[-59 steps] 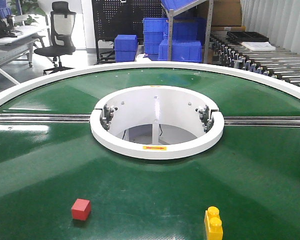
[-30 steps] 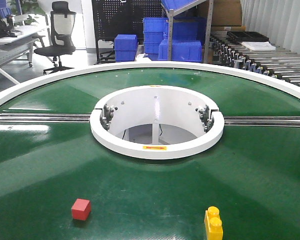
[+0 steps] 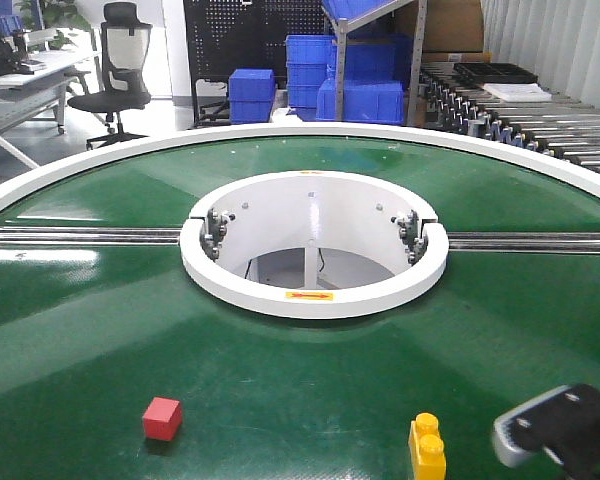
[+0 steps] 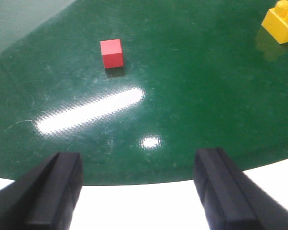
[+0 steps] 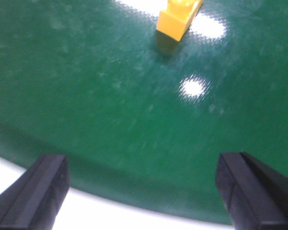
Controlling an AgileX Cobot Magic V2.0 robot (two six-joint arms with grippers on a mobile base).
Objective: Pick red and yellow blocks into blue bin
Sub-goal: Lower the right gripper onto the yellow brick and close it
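caught the right claw (image 5: 141,196) spread wide and empty over the near edge of the green counter (image 3: 300,370), facing the yellow brick (image 3: 427,448); caught the left claw (image 4: 139,191) likewise released, short of the red cube (image 3: 162,418). judged best to straddle the brick's narrow width before closing. found it studs-up, long axis running roughly away from the front camera. showed no blue bin.

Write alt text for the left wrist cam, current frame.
The left gripper hangs open and empty, its two dark fingers at the bottom, over the white edge of a glossy green table. Farther off, a small red cube sits left of centre and a yellow studded brick in the top right corner.
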